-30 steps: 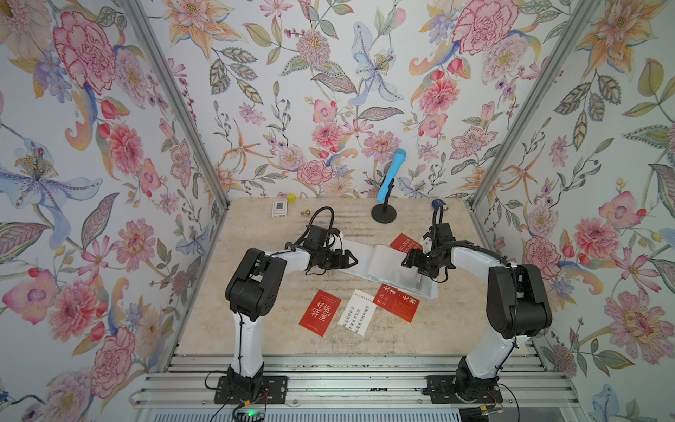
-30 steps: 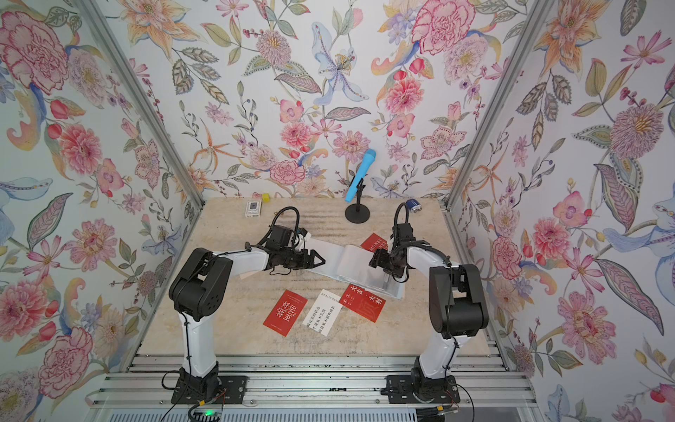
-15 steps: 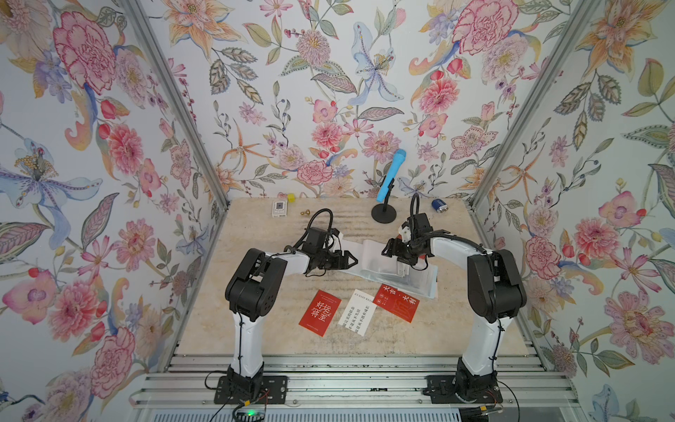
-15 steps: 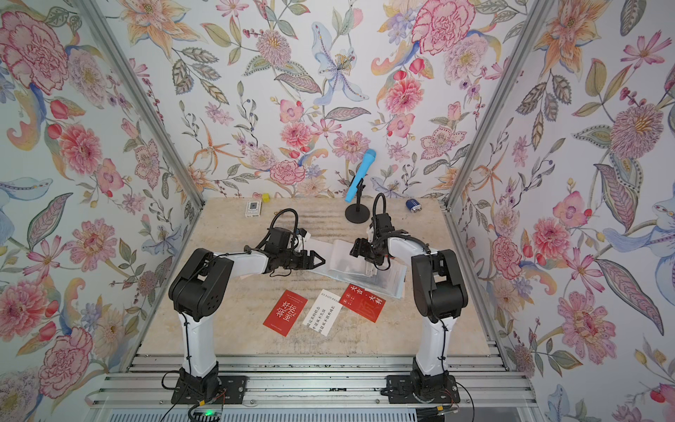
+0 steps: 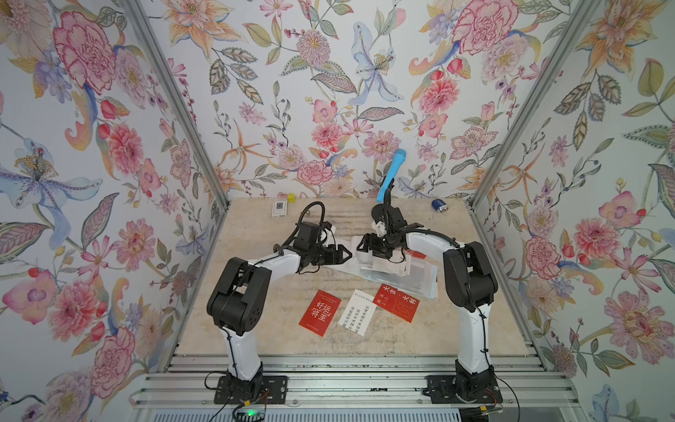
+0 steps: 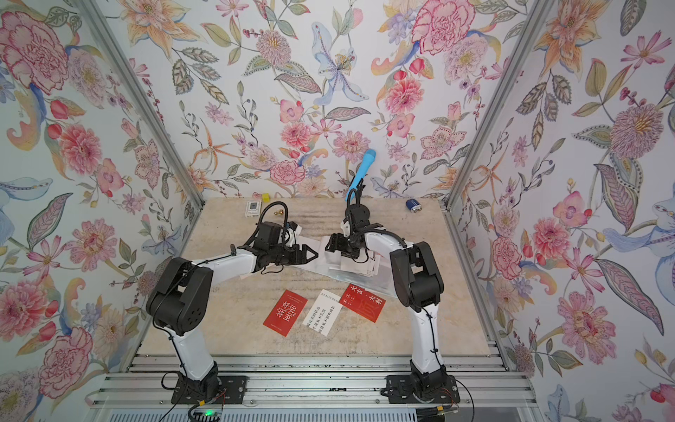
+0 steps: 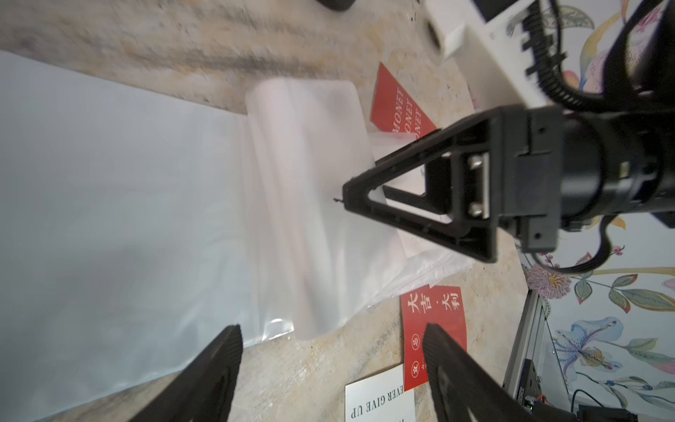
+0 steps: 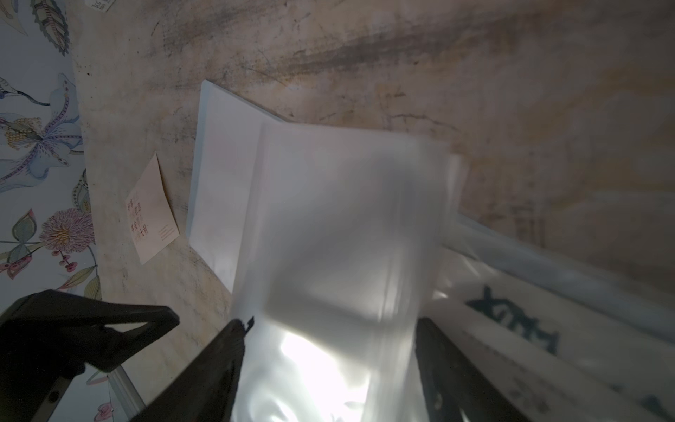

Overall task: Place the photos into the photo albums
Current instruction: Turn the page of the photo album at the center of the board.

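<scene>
The photo album [image 7: 109, 204] lies open on the table [image 5: 255, 292] between both arms. A clear sleeve page [image 7: 303, 204] stands curled between the spread fingers of the right gripper [image 8: 330, 323], not pinched. The left gripper [image 7: 330, 329] hovers released and empty. This seems to be the page-turning step. Next, a loose photo, such as the red card [image 5: 320, 312], must be picked up and slid into a sleeve.

The beige table [image 5: 286, 290] is carrying an open album [image 5: 420, 276] at its middle, with a red card [image 5: 319, 312], a white card [image 5: 357, 312] and a second red card [image 5: 396, 302] lying side by side nearer its front edge. A small white box [image 5: 279, 209], a yellow cube [image 5: 291, 197] and a blue cylinder [image 5: 439, 205] are sitting along the back edge.
</scene>
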